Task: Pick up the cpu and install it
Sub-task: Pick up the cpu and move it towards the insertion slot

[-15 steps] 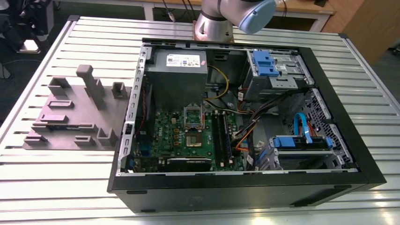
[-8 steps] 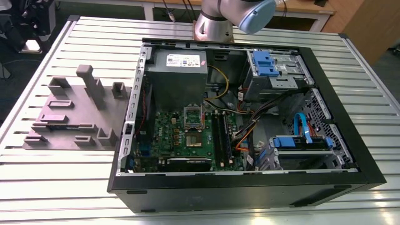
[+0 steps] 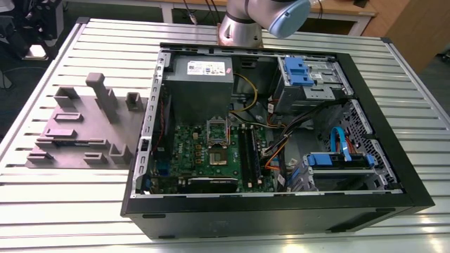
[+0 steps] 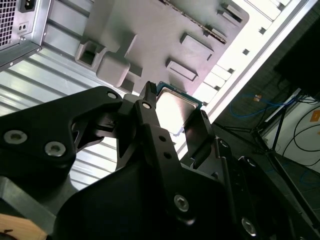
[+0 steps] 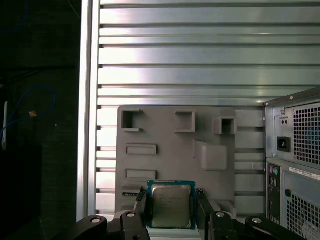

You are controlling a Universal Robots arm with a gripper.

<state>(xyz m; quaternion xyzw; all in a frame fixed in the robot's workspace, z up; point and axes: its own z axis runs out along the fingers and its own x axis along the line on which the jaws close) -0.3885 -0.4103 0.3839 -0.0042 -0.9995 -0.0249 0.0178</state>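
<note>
No legible txt: faint print on cpu (image 5: 171, 205) lid, PSU label (image 3: 202, 67) unreadable

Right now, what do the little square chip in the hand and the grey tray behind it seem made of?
The cpu held in the hand: a silvery metal lid, by its dull brushed sheen, on a thin green board, likely circuit laminate. The grey tray: matte, uniform, no glint, so probably plastic, though painted metal is possible.

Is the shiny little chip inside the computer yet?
Not in. The cpu is clamped in the gripper, with the grey tray behind it, outside the computer case.
</note>
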